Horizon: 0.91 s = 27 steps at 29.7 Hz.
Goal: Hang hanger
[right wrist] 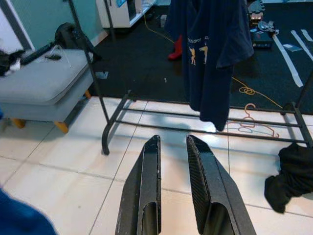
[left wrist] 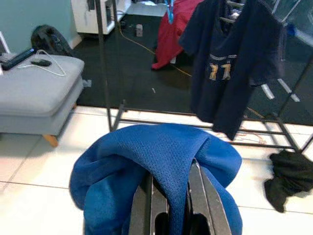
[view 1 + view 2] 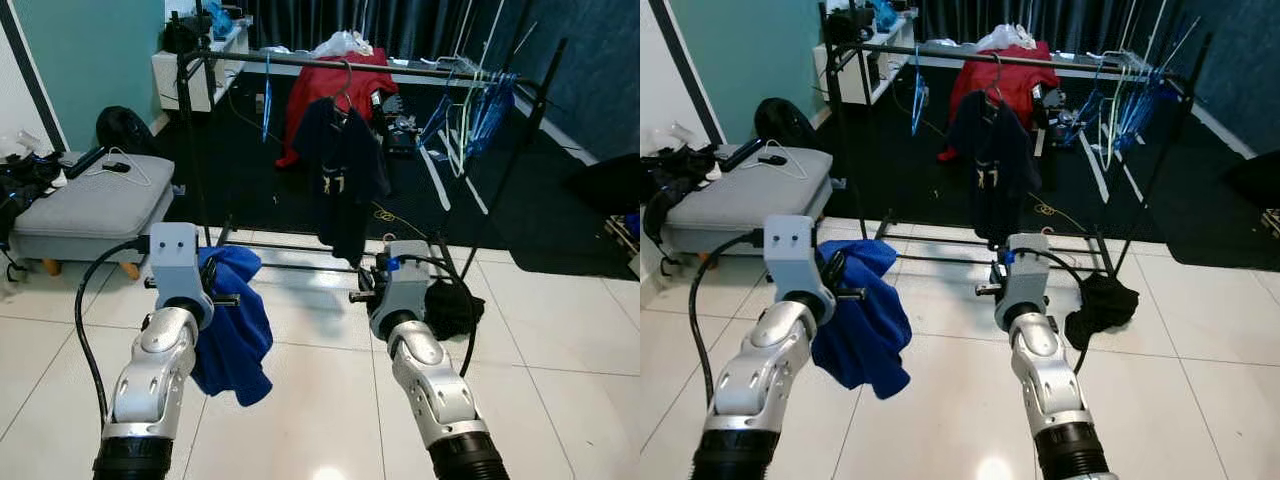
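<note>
White floor tiles (image 3: 560, 330) give way to a dark carpet further back, where a black clothes rail (image 3: 400, 66) is stood across the room; a navy T-shirt (image 3: 340, 165) is hung on a hanger (image 3: 345, 88) near the middle of the rail, and a red garment (image 3: 335, 95) is seen behind it; a cluster of pale and blue empty hangers (image 3: 470, 105) is gathered towards the rail's right end; a black cloth (image 3: 450, 305) is left crumpled on the tiles beside the rail's right foot, and a thin pink hanger (image 1: 254, 125) is seen lying flat on the floor under the rail's lower bars; a grey padded stool (image 3: 90, 210) with cables on top is placed at the left, before a teal wall.

The left tool (image 2: 168, 196) is held out in front of the robot, short of the rail, its fingers clenched on a blue mesh garment (image 3: 235, 320), which is draped over the fingers and hangs down below them; whether a hanger is inside the blue cloth cannot be told.

The right tool (image 1: 173, 161) is held forward at a similar height over the tiles, released, a narrow gap being seen between its fingers (image 1: 205, 186) and nothing being held; it is aimed towards the rail's lower bars and the hem of the navy T-shirt, well short of both.
</note>
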### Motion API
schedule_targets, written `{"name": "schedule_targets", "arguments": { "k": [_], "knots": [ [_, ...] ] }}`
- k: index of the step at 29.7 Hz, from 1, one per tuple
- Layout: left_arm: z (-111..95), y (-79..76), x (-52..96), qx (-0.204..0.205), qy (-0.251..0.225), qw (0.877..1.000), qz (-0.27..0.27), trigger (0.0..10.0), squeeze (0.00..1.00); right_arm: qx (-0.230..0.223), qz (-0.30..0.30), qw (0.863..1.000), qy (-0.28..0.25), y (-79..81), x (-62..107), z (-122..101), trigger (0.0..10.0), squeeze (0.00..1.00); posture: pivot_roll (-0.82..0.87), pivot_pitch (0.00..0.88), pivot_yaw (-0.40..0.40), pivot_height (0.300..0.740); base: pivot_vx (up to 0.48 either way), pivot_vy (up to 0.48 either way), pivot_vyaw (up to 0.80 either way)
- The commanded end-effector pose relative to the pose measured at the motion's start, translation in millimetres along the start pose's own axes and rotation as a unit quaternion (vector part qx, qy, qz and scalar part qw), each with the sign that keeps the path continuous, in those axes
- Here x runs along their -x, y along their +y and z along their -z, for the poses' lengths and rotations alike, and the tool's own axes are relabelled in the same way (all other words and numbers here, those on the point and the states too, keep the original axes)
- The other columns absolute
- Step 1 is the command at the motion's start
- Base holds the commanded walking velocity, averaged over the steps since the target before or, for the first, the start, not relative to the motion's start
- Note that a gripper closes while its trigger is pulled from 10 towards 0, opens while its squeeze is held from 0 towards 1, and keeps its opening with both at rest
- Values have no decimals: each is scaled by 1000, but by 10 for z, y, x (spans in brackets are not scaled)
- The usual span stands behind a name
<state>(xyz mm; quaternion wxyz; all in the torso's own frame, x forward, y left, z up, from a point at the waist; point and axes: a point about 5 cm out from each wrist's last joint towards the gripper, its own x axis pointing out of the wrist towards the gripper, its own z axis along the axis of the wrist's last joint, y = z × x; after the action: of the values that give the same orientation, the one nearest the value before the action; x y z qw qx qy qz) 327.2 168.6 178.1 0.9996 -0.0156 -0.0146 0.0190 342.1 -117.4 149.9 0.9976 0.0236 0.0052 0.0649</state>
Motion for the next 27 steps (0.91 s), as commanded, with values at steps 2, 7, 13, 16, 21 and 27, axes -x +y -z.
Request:
{"name": "schedule_targets", "arguments": {
  "k": [2, 7, 13, 16, 21, 27],
  "knots": [
    [-6, -19, -27, -4, -4, 1000, -2, 10000, 0, 4, 9, 1000, 5, -59, 2, 27, 10000, 0, 36, 92, -35, 740, 135, 0, 0],
    [17, 38, 4, -13, -2, 1000, -20, 10000, 0, -1, 14, 1000, 6, -64, 24, 28, 10000, 0, 38, 88, -35, 740, 0, 0, 0],
    [-13, 50, -35, -21, -7, 1000, -20, 10000, 0, 0, 13, 1000, 8, -57, -22, 24, 10000, 0, 43, 104, -41, 740, 0, 0, 0],
    [-8, 56, -35, -25, -7, 999, -21, 10000, 0, 2, 12, 1000, 8, -49, -26, 33, 10000, 0, 40, 99, -38, 740, 0, 0, 0],
    [-29, 75, -52, -30, -9, 999, -19, 10000, 0, 10, -2, 1000, 11, -29, -51, 12, 10000, 0, 36, 122, -38, 740, 0, 0, 0],
    [-2, 85, -28, -26, -5, 999, -19, 10000, 0, 14, -6, 999, 29, -28, -26, 73, 10000, 0, 31, 93, -37, 740, 0, 0, 0]
  ]
}}
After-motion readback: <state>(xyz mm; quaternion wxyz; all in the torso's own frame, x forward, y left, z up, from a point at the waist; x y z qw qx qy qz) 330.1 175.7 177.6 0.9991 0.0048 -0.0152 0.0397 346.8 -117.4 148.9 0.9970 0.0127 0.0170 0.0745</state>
